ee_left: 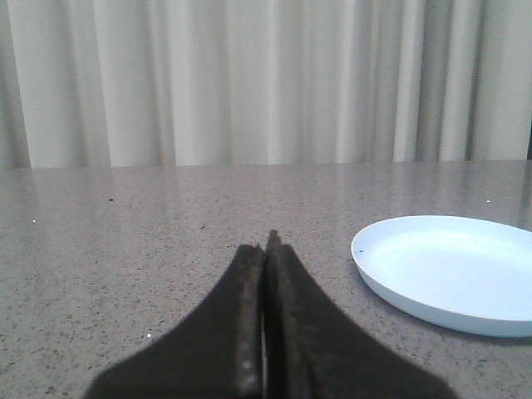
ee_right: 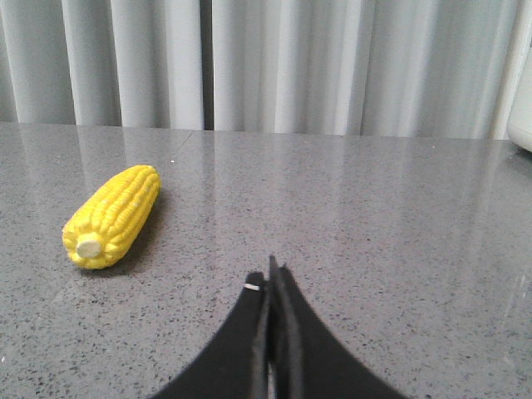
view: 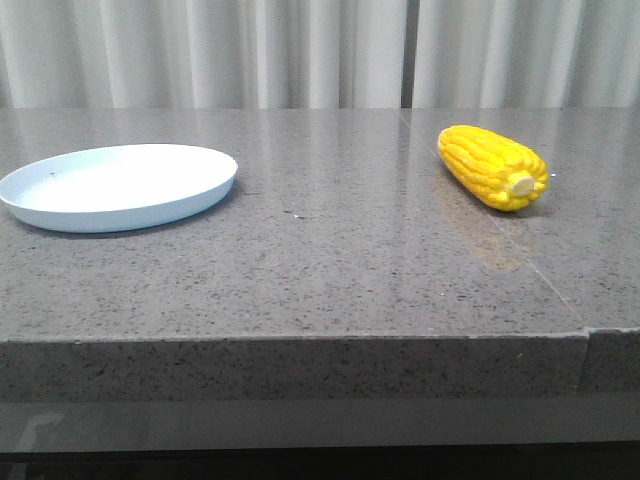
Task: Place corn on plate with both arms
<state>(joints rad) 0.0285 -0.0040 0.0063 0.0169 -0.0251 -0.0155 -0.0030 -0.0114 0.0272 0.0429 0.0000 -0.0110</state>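
Observation:
The yellow corn [view: 494, 165] lies on the grey stone table at the right, its pale stub end toward the front. It also shows in the right wrist view [ee_right: 111, 216]. The pale-blue plate [view: 120, 185] sits empty at the left, and shows in the left wrist view [ee_left: 453, 272]. No arm shows in the front view. My left gripper [ee_left: 266, 249] is shut and empty, well above the table beside the plate. My right gripper [ee_right: 270, 278] is shut and empty, apart from the corn.
The grey speckled table [view: 330, 270] has a front edge and a seam [view: 500, 225] running near the corn. Pale curtains [view: 300, 50] hang behind the table. A white object [ee_right: 522, 125] shows at one edge of the right wrist view.

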